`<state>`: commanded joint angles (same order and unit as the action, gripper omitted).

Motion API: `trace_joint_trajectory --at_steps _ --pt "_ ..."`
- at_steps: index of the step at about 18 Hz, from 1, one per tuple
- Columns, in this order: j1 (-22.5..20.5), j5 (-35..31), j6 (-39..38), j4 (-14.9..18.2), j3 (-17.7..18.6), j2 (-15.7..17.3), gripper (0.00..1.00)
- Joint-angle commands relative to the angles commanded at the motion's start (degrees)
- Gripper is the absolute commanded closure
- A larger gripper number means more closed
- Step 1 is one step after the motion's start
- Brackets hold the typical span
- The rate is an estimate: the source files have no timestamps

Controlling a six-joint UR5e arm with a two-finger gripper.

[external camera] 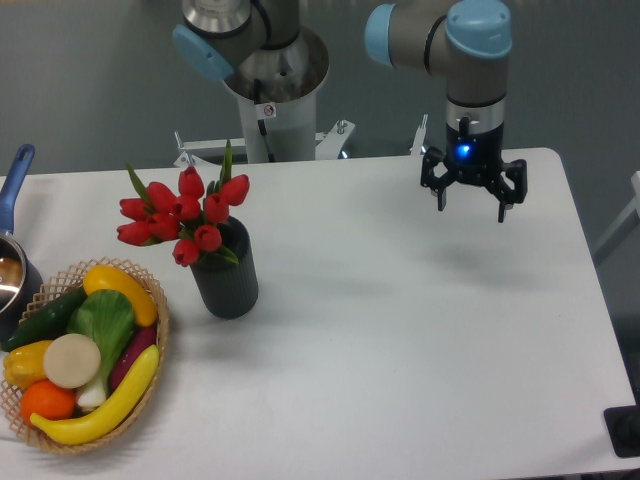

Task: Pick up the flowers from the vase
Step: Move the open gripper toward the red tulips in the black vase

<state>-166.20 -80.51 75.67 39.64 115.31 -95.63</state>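
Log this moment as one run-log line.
claw: open, empty, far right of vase | flowers: in vase | stage: approach not begun

No text, brand or number can be read here. The only sign is a small sticker [267, 110] with a red mark on the grey robot base column [272, 120]; its print is too small to make out. The other things carry no visible label.
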Motion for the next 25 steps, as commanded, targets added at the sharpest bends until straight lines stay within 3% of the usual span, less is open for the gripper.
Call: trace_joint_trajectory --at_steps 5,10,17,22,25 --pt "0.3 0.2 -0.2 -0.1 0.1 0.4 0.0" --pt "1.2 2.7 -0.4 -0.4 2.6 1.3 0.0" --pt "3.8 15.7 -1.1 -0.4 3.0 1.4 0.0" --pt "4.0 30.6 -2.8 -0.4 4.9 1.9 0.0" --pt "4.0 33.0 -2.5 -0.4 6.5 3.3 0.0"
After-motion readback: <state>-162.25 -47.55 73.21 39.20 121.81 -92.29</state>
